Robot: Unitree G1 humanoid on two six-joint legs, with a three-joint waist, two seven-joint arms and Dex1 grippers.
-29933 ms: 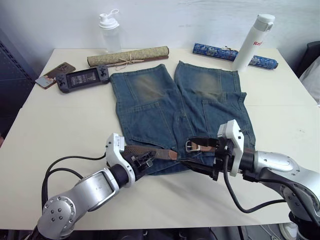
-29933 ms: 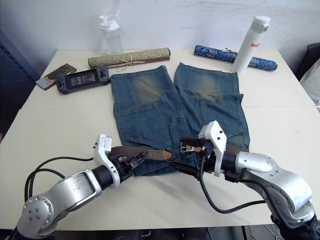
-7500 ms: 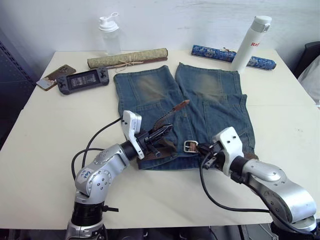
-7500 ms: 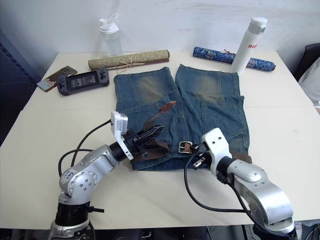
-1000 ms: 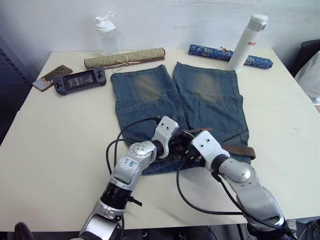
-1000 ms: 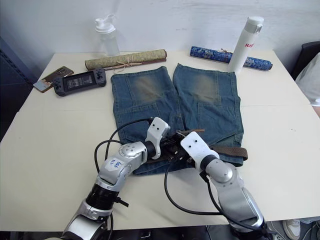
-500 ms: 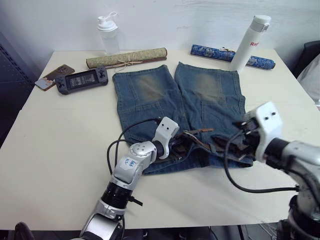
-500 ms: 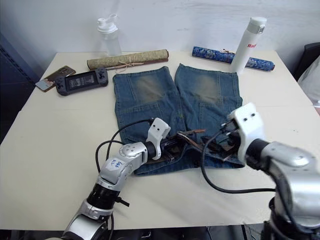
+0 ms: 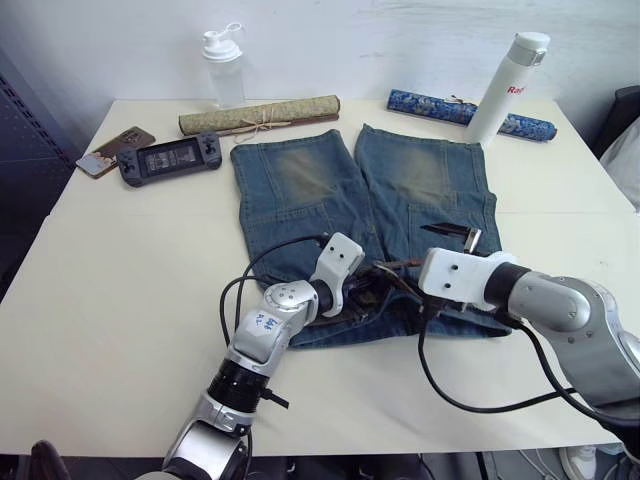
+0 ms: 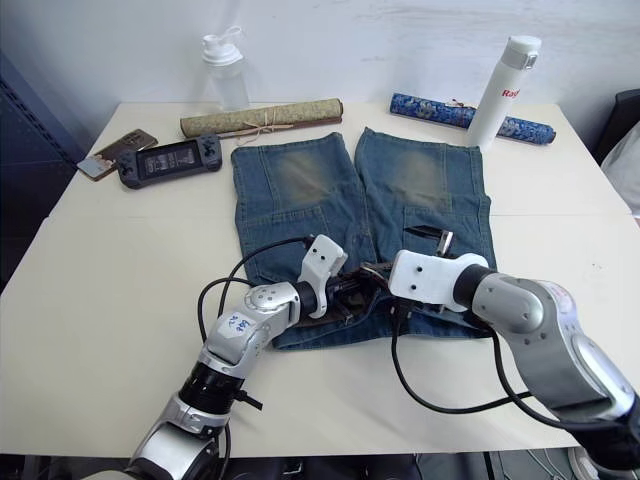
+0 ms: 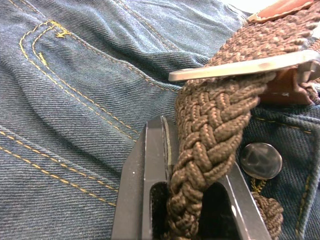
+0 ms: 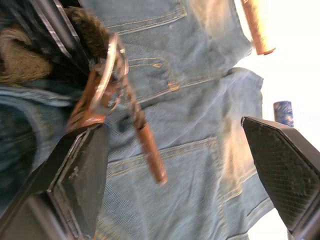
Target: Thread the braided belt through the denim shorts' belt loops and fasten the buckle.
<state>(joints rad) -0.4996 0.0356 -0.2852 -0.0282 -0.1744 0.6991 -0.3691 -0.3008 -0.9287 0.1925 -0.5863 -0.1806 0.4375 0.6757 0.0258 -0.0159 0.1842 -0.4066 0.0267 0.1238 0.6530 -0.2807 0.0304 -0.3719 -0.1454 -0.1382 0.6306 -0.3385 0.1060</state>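
The denim shorts (image 9: pixel 350 200) lie flat on the table, waistband nearest me. My left gripper (image 9: pixel 362 292) rests on the waistband, shut on the braided belt (image 11: pixel 210 130). The silver buckle (image 11: pixel 240 67) lies across the belt just past the fingertips, beside the shorts' metal button (image 11: pixel 261 160). My right gripper (image 12: pixel 170 125) hovers open over the right leg, close to the buckle (image 12: pixel 107 70) and the belt's tan tip (image 12: pixel 150 155). The belt loops are hidden under the arms and the bunched belt.
Along the far edge stand a clear shaker bottle (image 9: pixel 225 65), a tan rolled mat (image 9: pixel 258 113), a blue rolled mat (image 9: pixel 455 108) and a white bottle (image 9: pixel 505 85). A handheld game console (image 9: pixel 170 158) and a phone (image 9: pixel 110 150) lie at the far left.
My right arm swung out to the right, then came back left over the waistband beside the buckle. The left gripper has stayed shut on the belt.
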